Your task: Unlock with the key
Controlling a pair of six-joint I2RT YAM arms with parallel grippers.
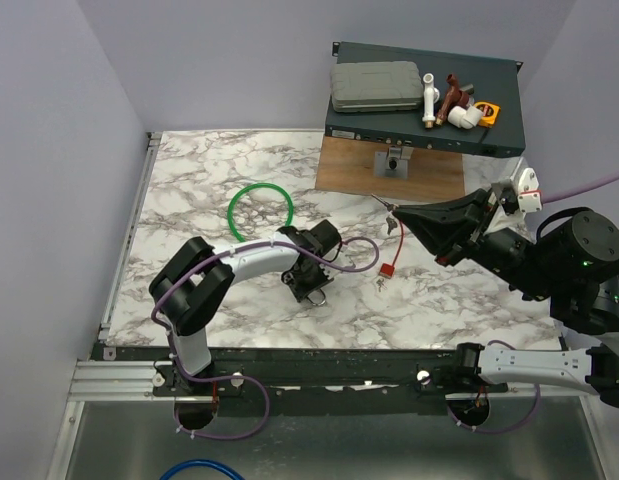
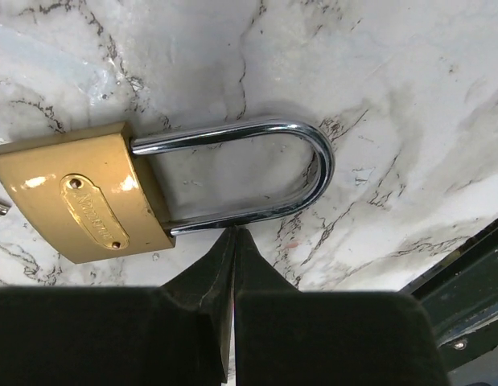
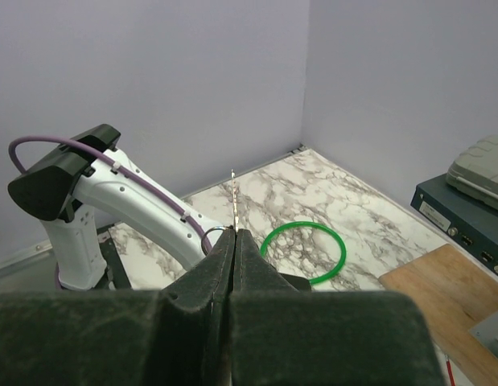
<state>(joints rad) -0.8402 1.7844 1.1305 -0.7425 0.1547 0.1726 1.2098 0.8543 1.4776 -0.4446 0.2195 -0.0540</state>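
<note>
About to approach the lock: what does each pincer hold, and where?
Right pincer: the key, by its head, blade sticking out. Left pincer: nothing, shut beside the padlock shackle.

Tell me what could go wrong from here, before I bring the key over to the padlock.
1. The left gripper is shut flat against the shackle, not around it. The padlock therefore looks unheld and may slide on the marble table when pushed.
2. The right gripper pinches the key with only a thin sliver showing, so the key could twist or slip at the keyhole.
</note>
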